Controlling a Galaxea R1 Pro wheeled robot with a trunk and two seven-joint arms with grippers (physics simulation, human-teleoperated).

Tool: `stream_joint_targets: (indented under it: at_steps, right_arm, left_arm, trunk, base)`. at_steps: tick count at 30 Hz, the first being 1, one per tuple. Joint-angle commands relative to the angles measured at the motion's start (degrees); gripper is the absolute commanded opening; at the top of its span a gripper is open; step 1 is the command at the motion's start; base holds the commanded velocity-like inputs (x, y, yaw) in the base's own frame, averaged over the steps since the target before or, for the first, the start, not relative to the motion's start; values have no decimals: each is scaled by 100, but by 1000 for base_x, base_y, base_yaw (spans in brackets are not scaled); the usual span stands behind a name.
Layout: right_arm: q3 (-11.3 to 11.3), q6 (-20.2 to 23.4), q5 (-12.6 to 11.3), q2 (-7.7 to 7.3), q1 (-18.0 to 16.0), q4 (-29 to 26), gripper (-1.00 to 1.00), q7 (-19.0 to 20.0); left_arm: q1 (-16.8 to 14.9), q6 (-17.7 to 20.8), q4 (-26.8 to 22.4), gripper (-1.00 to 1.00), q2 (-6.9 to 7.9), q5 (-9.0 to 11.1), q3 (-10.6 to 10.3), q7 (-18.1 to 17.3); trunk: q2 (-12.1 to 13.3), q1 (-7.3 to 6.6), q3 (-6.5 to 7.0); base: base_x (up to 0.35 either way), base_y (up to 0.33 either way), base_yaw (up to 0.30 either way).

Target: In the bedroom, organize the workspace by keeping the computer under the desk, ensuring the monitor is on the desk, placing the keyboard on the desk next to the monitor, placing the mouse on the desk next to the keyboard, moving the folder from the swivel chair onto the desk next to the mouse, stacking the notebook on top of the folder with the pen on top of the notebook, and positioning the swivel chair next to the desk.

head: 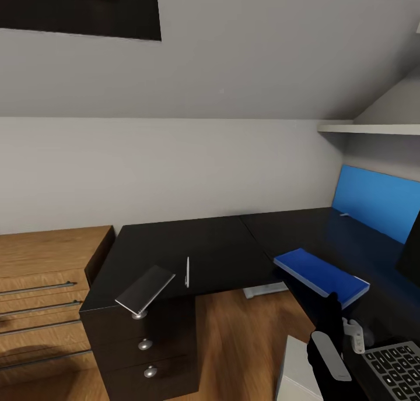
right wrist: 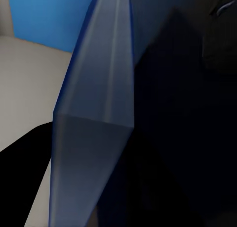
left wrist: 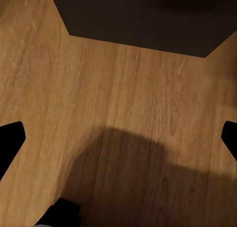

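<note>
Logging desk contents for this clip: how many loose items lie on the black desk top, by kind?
Blue folder: 1
Dark grey notebook, overhanging the desk's front corner: 1
Pen: 1
Keyboard, partly cut off by the picture's edge: 1
Mouse: 1
Total: 5

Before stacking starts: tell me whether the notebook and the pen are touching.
Apart. The head view shows a strip of bare black desk between the notebook and the pen.
</note>
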Motion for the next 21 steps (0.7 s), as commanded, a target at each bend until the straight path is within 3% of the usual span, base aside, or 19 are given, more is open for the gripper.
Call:
stream_joint_targets:
  at_steps: [1,21]
  right_arm:
    - [-6,-6,-32,4,-3,-5,-100,-20]
    - [-5,1,-28,4,-3,4,-100,-23]
  left_arm:
    - [-5,-20,-5,100,6,55,-36,41]
    - [-5,-20,-5,100,6,63,-37,41]
  trunk:
    - [-3,0,-7]
    - [-3,0,-7]
  base:
    - [0,0,0]
    - [0,0,0]
